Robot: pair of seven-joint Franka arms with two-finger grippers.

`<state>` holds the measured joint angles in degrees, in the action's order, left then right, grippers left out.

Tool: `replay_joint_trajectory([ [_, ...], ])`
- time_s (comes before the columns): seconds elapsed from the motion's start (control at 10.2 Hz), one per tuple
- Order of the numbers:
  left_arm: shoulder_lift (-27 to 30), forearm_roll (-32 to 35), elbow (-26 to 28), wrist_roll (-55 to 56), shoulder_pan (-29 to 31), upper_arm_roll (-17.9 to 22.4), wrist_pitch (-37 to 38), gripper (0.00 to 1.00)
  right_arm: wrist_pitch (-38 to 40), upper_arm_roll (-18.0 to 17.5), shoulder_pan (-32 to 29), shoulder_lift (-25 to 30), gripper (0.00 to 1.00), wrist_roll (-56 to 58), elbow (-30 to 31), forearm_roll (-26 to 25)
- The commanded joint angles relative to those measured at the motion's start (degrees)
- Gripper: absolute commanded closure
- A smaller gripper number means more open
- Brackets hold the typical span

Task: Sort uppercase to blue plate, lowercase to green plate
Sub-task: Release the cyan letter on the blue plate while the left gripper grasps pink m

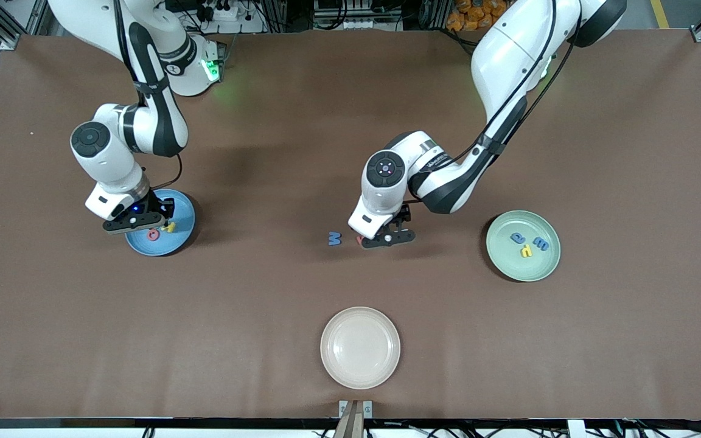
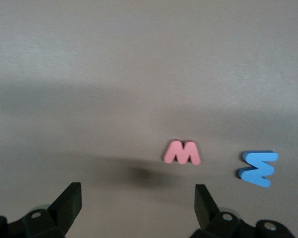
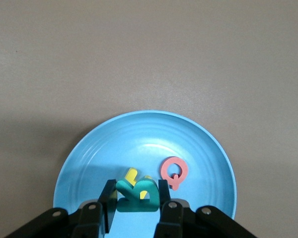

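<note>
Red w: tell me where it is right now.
The red w lies on the bare table mid-table, beside the blue M, toward the left arm's end from it. The open left gripper hangs just over the table beside it.

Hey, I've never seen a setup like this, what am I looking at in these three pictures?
Two white robot arms work at a brown table, sorting small foam letters onto plates. One picture looks down from above; the other two come from cameras on the arms' wrists. The right gripper is over the blue plate, shut on a teal letter; a red Q and a yellow letter lie in the plate. The left gripper hangs open over a red w, with a blue M beside it. The green plate holds three letters; the cream plate holds none.
</note>
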<state>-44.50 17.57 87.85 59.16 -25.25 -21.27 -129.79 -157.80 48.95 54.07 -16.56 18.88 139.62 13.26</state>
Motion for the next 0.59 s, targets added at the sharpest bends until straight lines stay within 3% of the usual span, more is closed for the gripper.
replay_joint_trajectory([
  [0.0, -4.17, -0.78, -4.51, -0.81, -2.16, 0.88, -3.71, 0.00, -2.07, 0.00, -0.19, 2.49, 0.68, 1.25, 2.76, -0.34],
  [0.29, -6.56, -1.04, -7.17, 2.00, -2.87, 1.05, -3.89, 0.00, -1.72, 0.00, -0.28, 2.76, 0.51, 1.07, 2.77, -0.25],
  [0.49, -6.83, -0.96, -7.08, 5.07, -2.87, 1.14, -3.89, 0.00, -1.11, 0.00, -0.28, 3.20, 0.47, 0.98, 2.68, -0.25],
])
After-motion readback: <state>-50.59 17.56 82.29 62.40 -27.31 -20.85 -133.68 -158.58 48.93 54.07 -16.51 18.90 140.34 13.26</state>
